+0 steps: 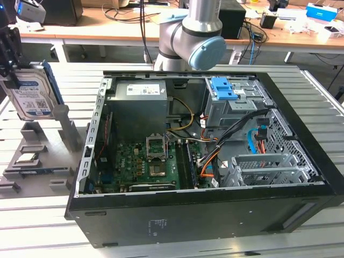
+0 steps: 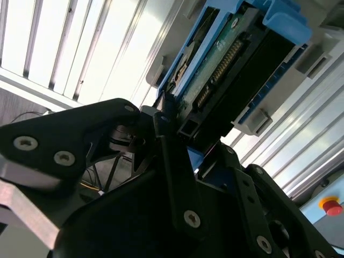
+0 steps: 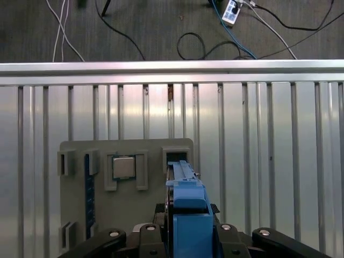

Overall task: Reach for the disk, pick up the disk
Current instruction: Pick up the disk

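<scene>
in the exterior view, far out on the exterior view's left of the case, the tool is clenched on the disk, gripping it by its upper end. the disk hangs upright with its blue-and-white label toward the camera, just above a grey tray. the tray lies on the slatted desk beside the case, and a chip sits in one of its pockets, nearer the case's front than the disk.

the case lies open on its side, with the board in its left half and a blue latch in its right half. the arm rises just behind the case's far wall.

in the second wrist view a black finger presses on the disk, whose green circuit side and connector show. in the first wrist view the disk's blue rail stands over the tray beside the chip.
</scene>
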Robot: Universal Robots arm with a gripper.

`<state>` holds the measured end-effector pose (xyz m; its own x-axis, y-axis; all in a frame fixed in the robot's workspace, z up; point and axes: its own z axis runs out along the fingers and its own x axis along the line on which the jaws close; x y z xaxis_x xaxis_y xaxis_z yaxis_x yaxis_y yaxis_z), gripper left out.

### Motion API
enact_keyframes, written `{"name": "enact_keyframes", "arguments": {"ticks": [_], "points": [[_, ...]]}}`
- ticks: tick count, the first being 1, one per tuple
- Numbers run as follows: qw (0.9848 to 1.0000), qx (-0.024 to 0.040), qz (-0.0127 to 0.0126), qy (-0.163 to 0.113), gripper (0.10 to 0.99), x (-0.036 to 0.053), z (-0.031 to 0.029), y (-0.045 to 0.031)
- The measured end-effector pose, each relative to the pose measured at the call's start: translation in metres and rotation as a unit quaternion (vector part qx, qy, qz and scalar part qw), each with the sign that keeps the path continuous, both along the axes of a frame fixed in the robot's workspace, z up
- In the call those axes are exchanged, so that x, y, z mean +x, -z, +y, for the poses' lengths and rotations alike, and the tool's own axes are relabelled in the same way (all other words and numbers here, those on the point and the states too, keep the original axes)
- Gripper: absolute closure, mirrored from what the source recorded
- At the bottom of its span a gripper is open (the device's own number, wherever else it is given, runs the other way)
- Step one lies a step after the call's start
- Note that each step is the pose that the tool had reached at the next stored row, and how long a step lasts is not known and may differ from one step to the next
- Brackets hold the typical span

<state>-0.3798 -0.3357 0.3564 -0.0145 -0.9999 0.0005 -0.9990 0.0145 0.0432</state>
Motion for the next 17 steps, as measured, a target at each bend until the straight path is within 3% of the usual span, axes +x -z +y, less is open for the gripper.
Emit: {"name": "enact_keyframes", "arguments": {"ticks": [17], "points": [[1.0000,0.0000,0.0008,0.000,0.722,0.0016,0.0007,-0.0446]]}}
